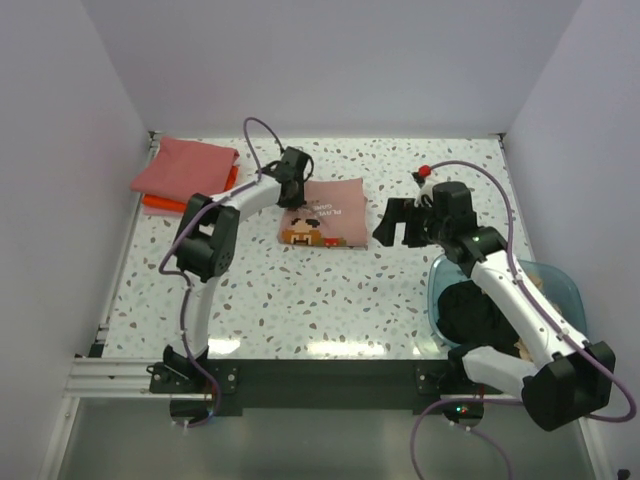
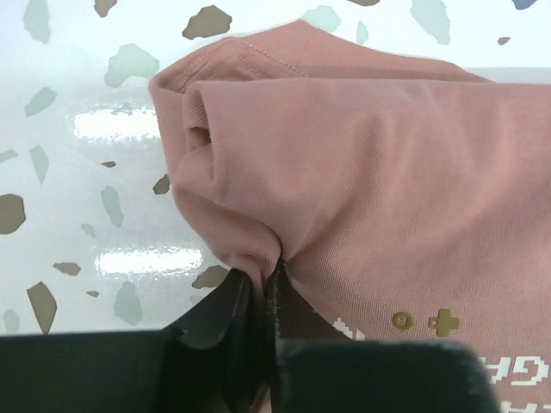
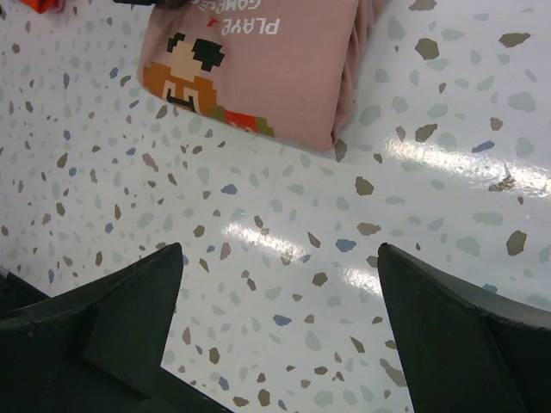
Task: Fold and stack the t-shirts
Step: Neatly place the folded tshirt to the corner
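My left claw (image 2: 261, 292) is clenched on a pinched fold at the edge of the folded dusty pink t-shirt (image 1: 325, 215), which lies flat on the speckled table (image 1: 300, 310), just toward 12 o'clock from its centre. My right claw (image 3: 280, 254) hangs released, jaws wide, at that shirt's 3 o'clock, apart from it. A folded coral red t-shirt (image 1: 185, 165) lies on an orange t-shirt (image 1: 160, 204) at the table's 10 o'clock.

Top view: high, rearward, looking down on the whole table (image 1: 300, 300). Wrist views: close, facing down. All share the pink shirt (image 3: 258, 69).
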### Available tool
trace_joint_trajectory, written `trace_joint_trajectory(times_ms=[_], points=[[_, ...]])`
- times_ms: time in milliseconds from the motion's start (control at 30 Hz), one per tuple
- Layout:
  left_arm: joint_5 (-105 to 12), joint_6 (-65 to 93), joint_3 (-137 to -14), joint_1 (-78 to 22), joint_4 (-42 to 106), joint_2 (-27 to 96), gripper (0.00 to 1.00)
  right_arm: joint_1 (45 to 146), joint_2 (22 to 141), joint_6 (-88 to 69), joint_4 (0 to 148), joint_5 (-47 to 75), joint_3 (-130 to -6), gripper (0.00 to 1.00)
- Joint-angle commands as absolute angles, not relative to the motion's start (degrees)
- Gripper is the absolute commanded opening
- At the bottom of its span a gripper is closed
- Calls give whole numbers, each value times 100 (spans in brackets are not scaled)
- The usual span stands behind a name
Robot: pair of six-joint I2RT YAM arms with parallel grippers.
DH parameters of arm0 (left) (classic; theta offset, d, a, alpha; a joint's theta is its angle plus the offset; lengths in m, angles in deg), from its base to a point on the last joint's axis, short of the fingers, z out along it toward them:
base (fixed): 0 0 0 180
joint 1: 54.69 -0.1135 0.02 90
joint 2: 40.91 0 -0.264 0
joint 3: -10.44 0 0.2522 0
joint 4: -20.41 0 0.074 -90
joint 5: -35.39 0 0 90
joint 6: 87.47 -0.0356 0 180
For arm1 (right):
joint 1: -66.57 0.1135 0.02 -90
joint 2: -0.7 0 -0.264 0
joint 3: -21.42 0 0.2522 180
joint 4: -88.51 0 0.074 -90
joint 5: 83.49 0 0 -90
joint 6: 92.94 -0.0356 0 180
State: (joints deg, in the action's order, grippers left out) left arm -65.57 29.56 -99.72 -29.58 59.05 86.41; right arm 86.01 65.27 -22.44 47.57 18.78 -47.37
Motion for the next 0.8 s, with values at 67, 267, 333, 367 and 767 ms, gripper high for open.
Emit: trace_joint_trajectory(times_ms=[67,267,333,367,767], points=[[-7797,2390,-10000,-2885,7064,9005,0,8590,6126,-2060,4636,1381,-4666,98],[-8870,546,-9711,-2955,6284,7785,0,8581,5958,-2052,4513,1125,-4684,99],[-8696,-42,-9841,-3121,6212,7634,0,8581,5950,-2043,4496,1055,-4666,99],[-8687,-228,-9894,-3183,6212,7537,0,8581,5932,-2051,4470,1020,-4657,99],[-9434,-2726,-10114,-3649,5342,6974,0,8581,5818,-1981,4452,668,-4622,99]])
